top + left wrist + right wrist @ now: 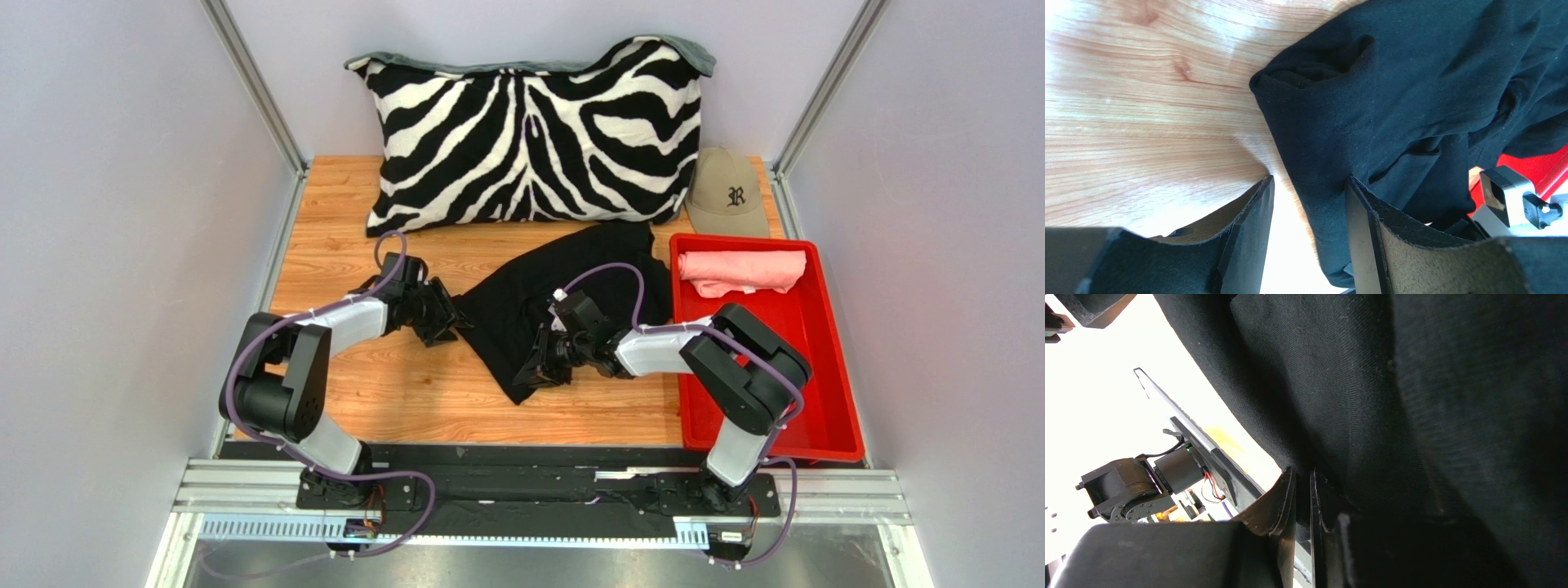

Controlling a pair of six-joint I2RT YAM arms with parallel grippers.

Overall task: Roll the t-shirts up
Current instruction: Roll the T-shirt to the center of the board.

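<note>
Top view of the table [344, 245], with both arms reaching onto the work area.

(a) Black shirt [509, 306]: lies crumpled and partly spread at mid-table, just in front of the zebra pillow [534, 129]. Its right edge touches the red tray [832, 417].

(b) Pink shirt [740, 270]: lies as a roll across the far end of the tray, near the tan cap [726, 194].

(c) Left claw [444, 316]: set low at the black shirt's left edge, jaws wide. In the left wrist view its fingers [1254, 226] straddle the cloth's border. One is over bare wood and the other over fabric, and neither presses the cloth.

(d) Right claw [548, 361]: at the black shirt's near edge, jaws narrow, almost together. In the right wrist view its fingers [1285, 499] pinch a fold of the black cloth at their tips (the fabric fills most of that view, so the fold's extent cannot be told).
</note>
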